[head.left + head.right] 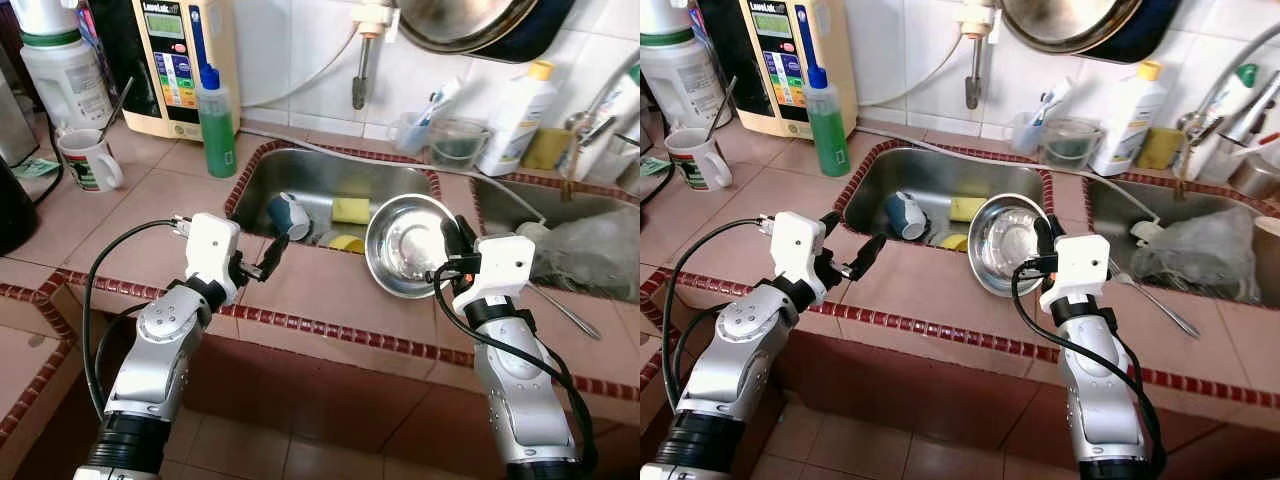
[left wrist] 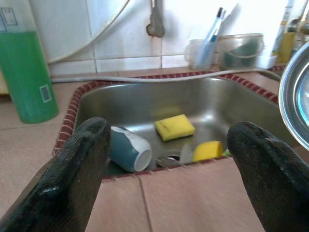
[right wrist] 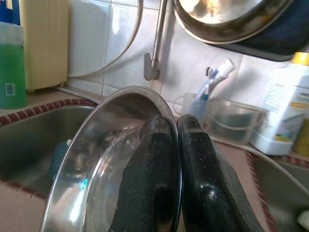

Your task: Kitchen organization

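here the right gripper [image 3: 169, 159] is pinched onto the rim of the shiny round steel bowl [image 1: 405, 245], tilted at the sink's [image 1: 300, 170] front edge — light, stiff, likely slippery — while the left gripper [image 2: 169, 159] hangs spread, empty.

Shiny steel bowl [image 1: 408, 243], tilted at sink edge – rim pinched by right claw [image 1: 461, 240]

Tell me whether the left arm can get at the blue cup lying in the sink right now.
Probably yes. The left gripper hovers open at the sink's near edge, and the blue cup lies on its side just beyond it with nothing between. The right gripper is shut on the steel bowl, off to the side.
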`<state>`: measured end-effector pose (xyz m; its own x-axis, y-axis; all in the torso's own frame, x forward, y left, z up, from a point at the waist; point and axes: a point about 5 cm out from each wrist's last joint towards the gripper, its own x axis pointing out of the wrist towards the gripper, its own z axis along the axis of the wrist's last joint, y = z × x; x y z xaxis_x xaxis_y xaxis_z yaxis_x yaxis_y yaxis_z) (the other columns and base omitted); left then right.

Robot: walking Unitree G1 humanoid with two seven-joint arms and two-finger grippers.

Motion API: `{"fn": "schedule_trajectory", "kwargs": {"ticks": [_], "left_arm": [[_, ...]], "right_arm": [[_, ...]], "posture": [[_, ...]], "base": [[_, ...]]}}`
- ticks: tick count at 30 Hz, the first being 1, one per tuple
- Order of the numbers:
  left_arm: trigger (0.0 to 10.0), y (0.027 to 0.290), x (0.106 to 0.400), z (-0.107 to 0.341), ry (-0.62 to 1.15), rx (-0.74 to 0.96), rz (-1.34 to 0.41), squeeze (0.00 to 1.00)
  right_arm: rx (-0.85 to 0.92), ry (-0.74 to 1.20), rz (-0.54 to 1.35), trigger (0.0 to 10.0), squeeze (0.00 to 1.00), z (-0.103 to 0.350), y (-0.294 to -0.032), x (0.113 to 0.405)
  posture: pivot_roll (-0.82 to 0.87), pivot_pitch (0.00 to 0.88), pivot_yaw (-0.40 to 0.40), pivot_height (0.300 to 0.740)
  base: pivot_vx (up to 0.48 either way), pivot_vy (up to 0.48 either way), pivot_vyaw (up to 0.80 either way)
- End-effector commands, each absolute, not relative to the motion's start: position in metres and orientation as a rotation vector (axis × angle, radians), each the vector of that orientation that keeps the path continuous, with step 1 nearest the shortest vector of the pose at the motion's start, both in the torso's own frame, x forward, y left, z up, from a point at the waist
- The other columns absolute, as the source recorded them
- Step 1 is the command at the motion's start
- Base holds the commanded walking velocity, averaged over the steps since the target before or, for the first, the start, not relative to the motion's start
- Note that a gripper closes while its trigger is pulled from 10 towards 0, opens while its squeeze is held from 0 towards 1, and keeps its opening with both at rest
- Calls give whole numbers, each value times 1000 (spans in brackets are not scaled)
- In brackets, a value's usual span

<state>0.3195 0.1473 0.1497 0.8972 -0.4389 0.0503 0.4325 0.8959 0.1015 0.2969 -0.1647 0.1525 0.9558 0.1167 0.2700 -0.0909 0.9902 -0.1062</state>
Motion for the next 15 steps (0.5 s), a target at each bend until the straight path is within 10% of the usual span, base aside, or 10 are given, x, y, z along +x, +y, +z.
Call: {"fn": "schedule_trajectory", "kwargs": {"ticks": [1,15], "left_arm": [[10000,147,322,154,-85,90,-457,0],[10000,146,322,154,-84,84,-461,0]], "right_arm": [[-94,-324,102,10000,0,162,-167,298],[-93,-326,102,10000,0,161,-166,297]], "posture": [[-18,0,-39,740],[-18,0,-38,740]], "base": [[356,0,0],[358,0,0]]}}
